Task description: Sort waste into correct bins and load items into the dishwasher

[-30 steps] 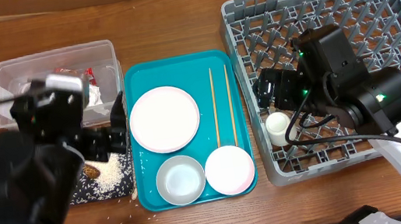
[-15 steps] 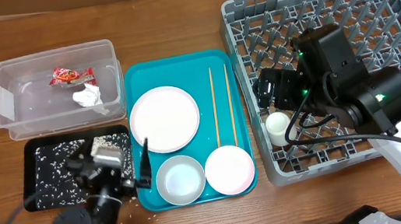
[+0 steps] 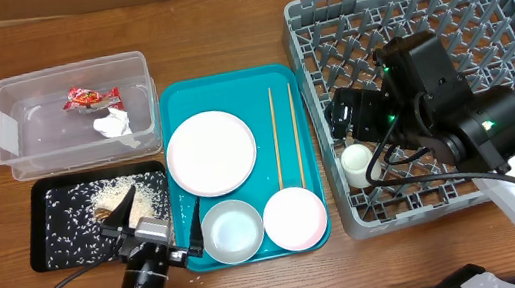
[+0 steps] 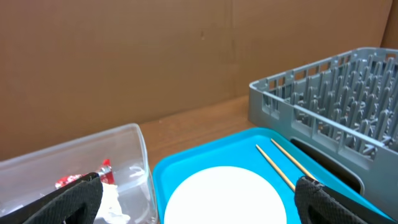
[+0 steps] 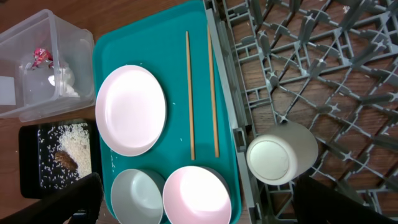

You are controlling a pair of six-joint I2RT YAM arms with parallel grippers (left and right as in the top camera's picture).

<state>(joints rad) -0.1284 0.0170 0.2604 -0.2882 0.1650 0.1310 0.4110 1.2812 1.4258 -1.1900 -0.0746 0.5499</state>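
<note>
Teal plastic makes the serving tray (image 3: 260, 91) in the middle of the table. On it lie the round white plate (image 3: 211, 152), the two wooden chopsticks (image 3: 276, 136) side by side, the grey bowl (image 3: 231, 230) and the pinkish-white bowl (image 3: 295, 217).

The small white cup (image 5: 281, 153) sits in the grey dish rack (image 3: 481, 11), close to its left wall. The clear tub (image 3: 26, 146) holds the red wrapper (image 3: 84, 98) and the white tissue (image 3: 115, 124). The black tray (image 3: 44, 245) holds the loose rice (image 3: 128, 194) and a brown scrap (image 3: 106, 214).

The left gripper (image 3: 155, 220) hovers well above the table, between the black tray and the grey bowl. Its jaws are wide apart and hold nothing. The right gripper (image 5: 208, 202) hovers above the left edge of the rack near the cup, jaws also wide apart and empty.
</note>
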